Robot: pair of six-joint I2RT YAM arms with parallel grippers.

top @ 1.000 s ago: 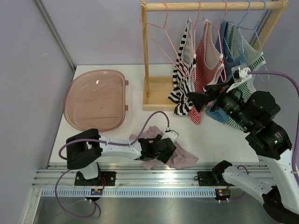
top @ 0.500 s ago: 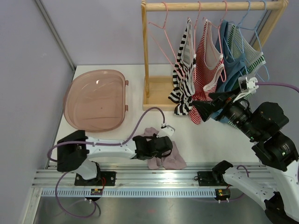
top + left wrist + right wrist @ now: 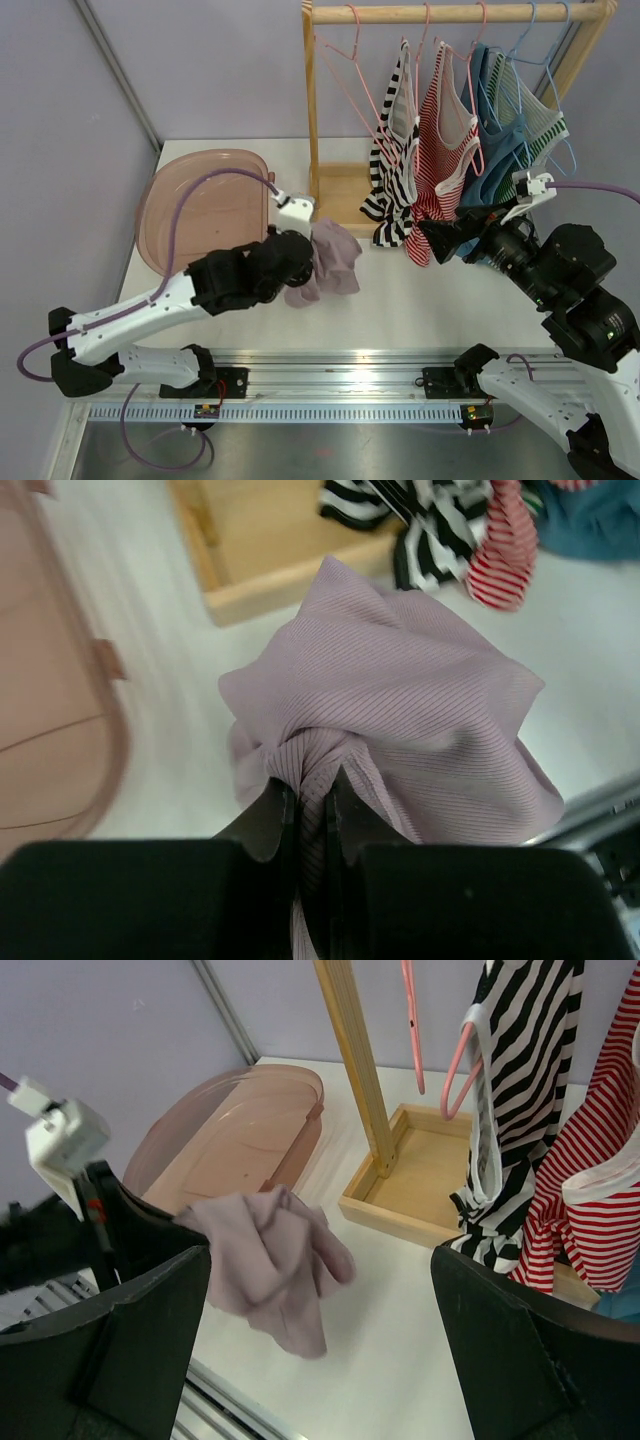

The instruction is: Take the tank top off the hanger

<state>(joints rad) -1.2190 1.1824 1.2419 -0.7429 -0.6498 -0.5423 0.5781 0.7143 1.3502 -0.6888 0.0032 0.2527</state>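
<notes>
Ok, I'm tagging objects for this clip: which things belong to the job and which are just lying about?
Job: mauve ribbed tank top, pinched in the left gripper; bare pink wire hanger; pink translucent plastic tub.
Lying about: wooden rack; black-and-white top; red-and-white top; blue top; green-striped top.

I'm working in a robotics lab cell, not a home or a shop. Plain lilac partition walls (image 3: 200,70) box in a small white surface (image 3: 450,290). My left arm (image 3: 140,305) and right arm (image 3: 585,300) are bolted to a slotted aluminium rail (image 3: 330,385) along its near edge, with purple cables (image 3: 600,185) looping off them. The only furnishings look like staged props: a small wooden rack (image 3: 312,120) with wire hangers (image 3: 345,60) of striped tops (image 3: 440,130), and a pink plastic tub (image 3: 160,230).
</notes>
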